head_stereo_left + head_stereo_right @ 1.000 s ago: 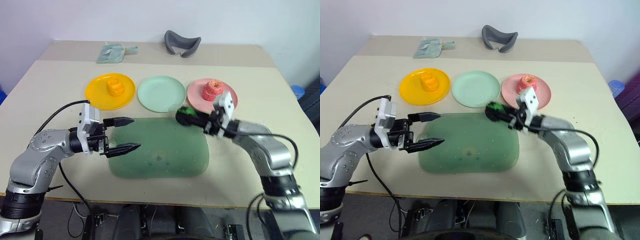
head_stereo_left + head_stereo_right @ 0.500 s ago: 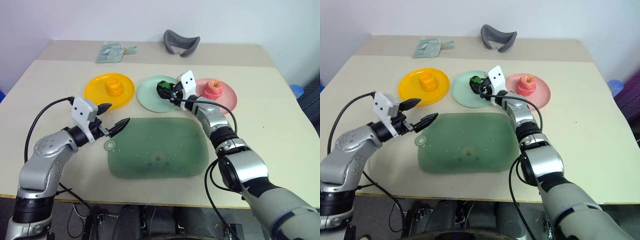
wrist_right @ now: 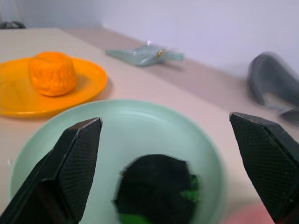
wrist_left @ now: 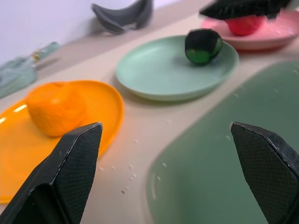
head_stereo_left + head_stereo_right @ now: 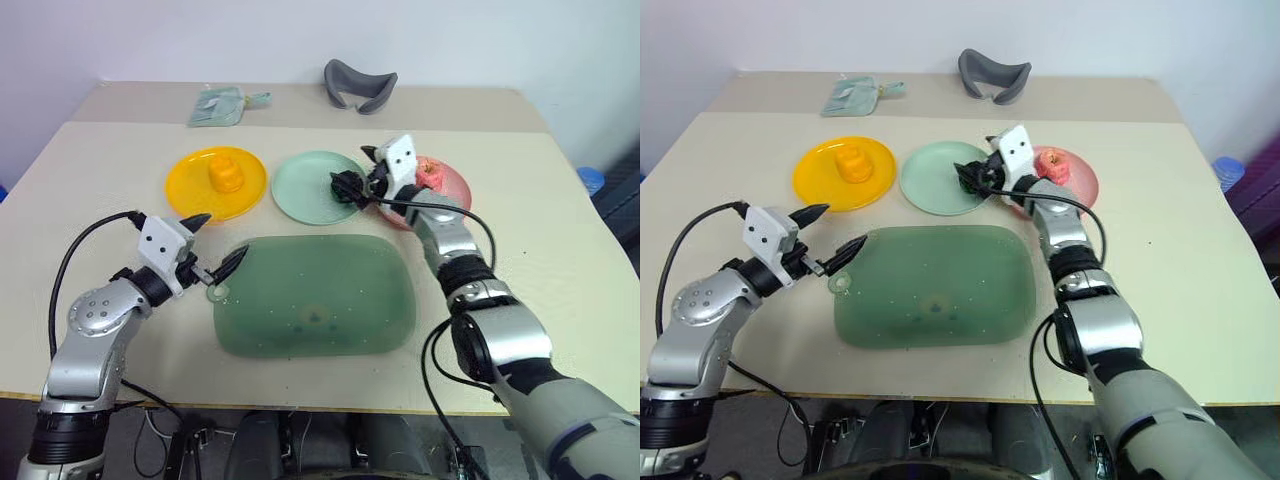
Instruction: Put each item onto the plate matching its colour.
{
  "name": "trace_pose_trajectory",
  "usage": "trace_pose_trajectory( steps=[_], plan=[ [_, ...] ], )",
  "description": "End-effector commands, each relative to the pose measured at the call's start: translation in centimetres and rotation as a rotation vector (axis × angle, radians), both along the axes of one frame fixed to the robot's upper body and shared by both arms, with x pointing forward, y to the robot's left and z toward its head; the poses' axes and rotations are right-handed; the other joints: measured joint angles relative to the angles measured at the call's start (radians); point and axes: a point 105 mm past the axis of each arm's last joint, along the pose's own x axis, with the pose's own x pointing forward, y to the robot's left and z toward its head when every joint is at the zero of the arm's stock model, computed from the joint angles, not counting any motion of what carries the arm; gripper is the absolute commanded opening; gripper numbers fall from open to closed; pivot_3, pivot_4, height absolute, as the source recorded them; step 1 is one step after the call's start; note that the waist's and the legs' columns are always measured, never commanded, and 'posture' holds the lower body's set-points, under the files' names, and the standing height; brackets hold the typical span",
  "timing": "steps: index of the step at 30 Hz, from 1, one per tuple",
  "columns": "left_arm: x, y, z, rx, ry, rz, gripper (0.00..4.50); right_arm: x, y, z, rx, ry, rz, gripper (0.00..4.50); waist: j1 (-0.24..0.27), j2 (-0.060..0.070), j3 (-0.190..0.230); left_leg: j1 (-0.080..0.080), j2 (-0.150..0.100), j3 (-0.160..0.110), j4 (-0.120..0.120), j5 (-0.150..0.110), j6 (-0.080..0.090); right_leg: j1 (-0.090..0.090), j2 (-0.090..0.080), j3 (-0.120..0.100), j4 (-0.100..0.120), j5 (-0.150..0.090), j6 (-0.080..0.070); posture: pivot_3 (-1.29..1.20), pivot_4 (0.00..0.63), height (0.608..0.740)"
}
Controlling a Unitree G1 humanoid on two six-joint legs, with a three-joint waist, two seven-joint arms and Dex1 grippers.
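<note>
Reaching right arm (image 5: 455,245), fingers (image 3: 77,158) spread

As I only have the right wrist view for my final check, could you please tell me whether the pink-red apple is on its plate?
Observer: Yes, the pink-red apple sits on the pink plate.
Operator: Thank you. Where is the left gripper, please?
Observer: The left gripper hovers by the left end of the dark-green tray, fingers open, holding nothing.
</note>
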Motion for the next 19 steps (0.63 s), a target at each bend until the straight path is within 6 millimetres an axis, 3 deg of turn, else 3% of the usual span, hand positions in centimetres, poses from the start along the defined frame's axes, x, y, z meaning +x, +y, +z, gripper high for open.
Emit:
trace_pose_trajectory(
  steps=[1, 7, 11, 14, 19],
  plan=[
    [-1.4, -0.8, 0.7, 0.005, -0.014, -0.105, 4.5, -3.4, -3.7, 1.2, -0.038, -0.035, -0.036, 4.45, 0.002, 0.0, 0.0, 0.0, 0.0, -0.001, 0.0, 0.0, 0.0, 0.0, 0.0, 0.0, 0.0, 0.0, 0.0, 0.0, 0.15, 0.74],
    [-1.9, -0.4, 0.7, 0.032, 0.043, -0.144, 4.5, -10.0, -11.1, -0.8, -0.122, 0.09, -0.202, 4.45, 0.011, 0.001, 0.0, 0.001, 0.0, 0.0, 0.0, 0.0, 0.0, 0.0, 0.001, 0.001, 0.0, 0.0, 0.0, 0.0, 0.15, 0.74],
    [-1.7, 0.9, 1.2, 0.042, 0.063, -0.073, 4.5, -12.5, -13.9, -0.6, -0.124, 0.118, -0.294, 4.45, 0.013, 0.001, 0.0, 0.002, 0.0, 0.0, 0.0, 0.0, 0.0, 0.001, 0.001, 0.001, 0.0, 0.0, 0.0, 0.0, 0.15, 0.74],
    [-1.5, 1.8, 1.7, 0.03, 0.056, -0.043, 4.5, -14.3, -15.1, -0.7, -0.117, 0.133, -0.333, 4.45, 0.018, 0.001, 0.0, 0.002, 0.0, -0.001, 0.0, 0.0, 0.0, 0.001, 0.001, 0.001, 0.0, 0.0, 0.0, 0.0, 0.15, 0.74],
    [-1.3, 1.1, 1.7, 0.022, 0.074, -0.074, 4.5, -15.1, -15.5, -1.3, -0.101, 0.155, -0.343, 4.45, 0.02, 0.0, 0.0, 0.002, -0.001, -0.001, 0.001, 0.0, 0.0, 0.002, 0.001, 0.001, -0.001, 0.0, 0.0, 0.0, 0.15, 0.74]
  ],
)
